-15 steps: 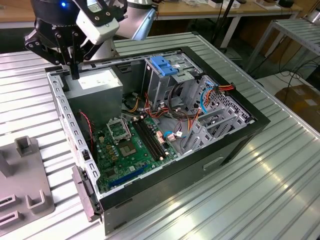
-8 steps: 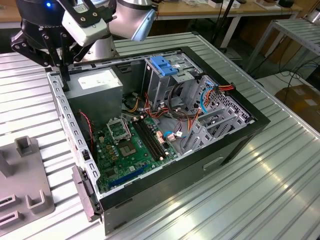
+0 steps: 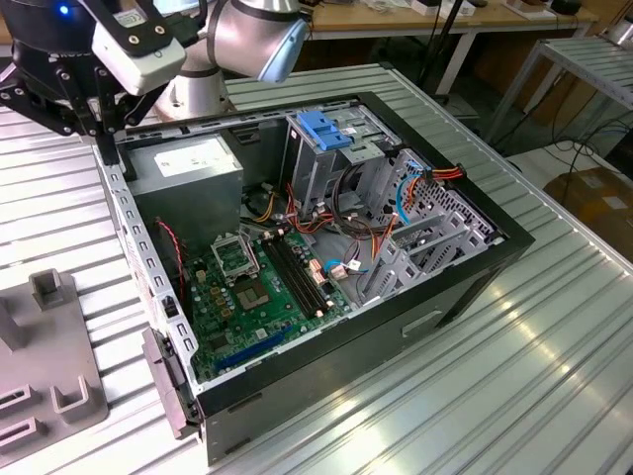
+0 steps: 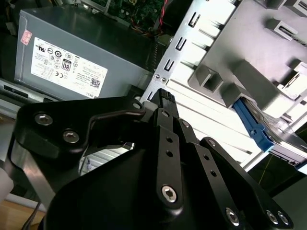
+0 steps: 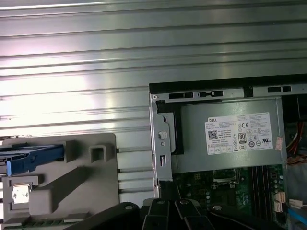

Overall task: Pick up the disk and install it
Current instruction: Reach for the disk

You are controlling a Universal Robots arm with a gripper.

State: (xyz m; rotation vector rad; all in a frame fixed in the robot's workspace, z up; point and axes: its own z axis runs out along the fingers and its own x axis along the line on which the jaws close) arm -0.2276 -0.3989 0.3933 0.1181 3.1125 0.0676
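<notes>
The disk stands on edge in a slot of a grey fixture on the table beside the open computer case. Its bright blue carrier rail shows in both wrist views, with grey metal behind it. My gripper hangs above the case's rear corner, near the power supply, well apart from the disk. Its black fingers meet at the tips, shut on nothing. In the exterior view the gripper is at the upper left, over the case wall.
Inside the case lie a green motherboard, loose cables and a drive cage with a light-blue latch block. The grey fixture sits at the exterior view's lower left. The ribbed metal table spreads around the case.
</notes>
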